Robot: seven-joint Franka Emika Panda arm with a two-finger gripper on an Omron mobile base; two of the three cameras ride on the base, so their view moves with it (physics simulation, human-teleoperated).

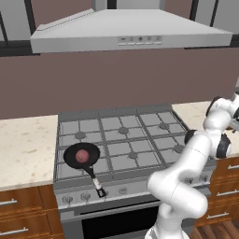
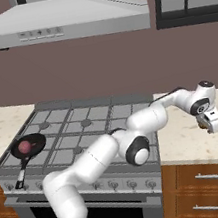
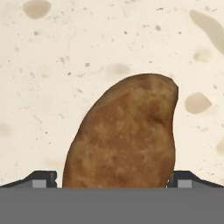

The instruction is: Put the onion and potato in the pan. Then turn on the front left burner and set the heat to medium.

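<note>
1 rough, brown-skinned oval potato (image 3: 124, 133) lies on the speckled cream stone counter (image 3: 65, 65) right of the stove (image 2: 78, 126); 1 small, smooth reddish onion (image 1: 82, 155) sits in the round black pan (image 1: 81, 156) on the grey grate at the stove's front-left corner; a grey hood (image 1: 130, 30) hangs against a brown wall; the gripper (image 2: 208, 123) is spread wide, its fingertips (image 3: 43, 178) flanking the potato, nothing clasped.

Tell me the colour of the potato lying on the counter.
Mottled orange-brown, darker in patches; the potato shows best in the hand view.
</note>
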